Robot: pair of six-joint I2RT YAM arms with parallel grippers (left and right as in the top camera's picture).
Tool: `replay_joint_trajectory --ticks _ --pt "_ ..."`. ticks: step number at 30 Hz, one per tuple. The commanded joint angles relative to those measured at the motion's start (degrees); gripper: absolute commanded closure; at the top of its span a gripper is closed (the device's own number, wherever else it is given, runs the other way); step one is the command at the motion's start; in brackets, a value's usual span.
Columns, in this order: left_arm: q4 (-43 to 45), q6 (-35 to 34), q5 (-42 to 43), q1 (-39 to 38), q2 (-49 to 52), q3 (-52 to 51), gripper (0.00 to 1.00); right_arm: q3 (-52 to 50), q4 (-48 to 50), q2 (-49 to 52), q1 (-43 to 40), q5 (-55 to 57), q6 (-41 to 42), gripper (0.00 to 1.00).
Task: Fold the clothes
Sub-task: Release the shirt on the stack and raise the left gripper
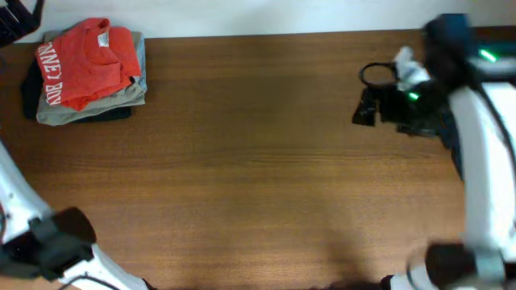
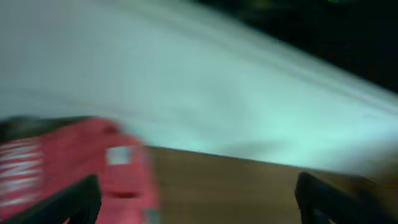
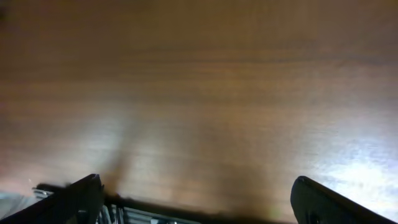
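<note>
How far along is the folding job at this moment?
Not done yet: the red-orange cotton T-shirt with white lettering lies folded on the pile of khaki-grey folded garments. In hand: nothing; the left fingers and right fingers are open and empty. Left: a dark unfolded garment is in view.

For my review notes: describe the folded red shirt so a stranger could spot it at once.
On the wooden table, look to the top left corner of the overhead view, where a pile of folded garments sits. The T-shirt lies on top: the only bright red-orange piece, with white block lettering and a white neck label, over khaki-grey ones.
</note>
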Motion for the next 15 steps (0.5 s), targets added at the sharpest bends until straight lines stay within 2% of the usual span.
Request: replay_joint_trajectory --ticks 1,3,7,11,15 --pt "-7.52 -1.51 16.98 -2.32 -4.57 0.22 0.01 -1.36 -0.44 -16.96 3.28 2.32 0.22 0.01" --pt "-13.92 -1.49 16.98 -4.52 -5.62 0.22 0.01 -5.05 -0.44 -29.77 5.57 5.51 2.45 0.01" --pt "-21.16 -1.49 13.35 -6.49 -5.55 0.2 0.01 -10.73 -0.42 -47.21 5.68 13.42 2.6 0.01" --pt "-24.52 -1.49 7.43 -6.71 -5.55 0.2 0.01 -11.21 -0.39 -60.06 5.68 16.68 2.58 0.01" --pt "-25.14 -1.49 6.84 -6.73 -5.55 0.2 0.01 -11.21 -0.42 -69.09 5.68 16.63 2.6 0.01"
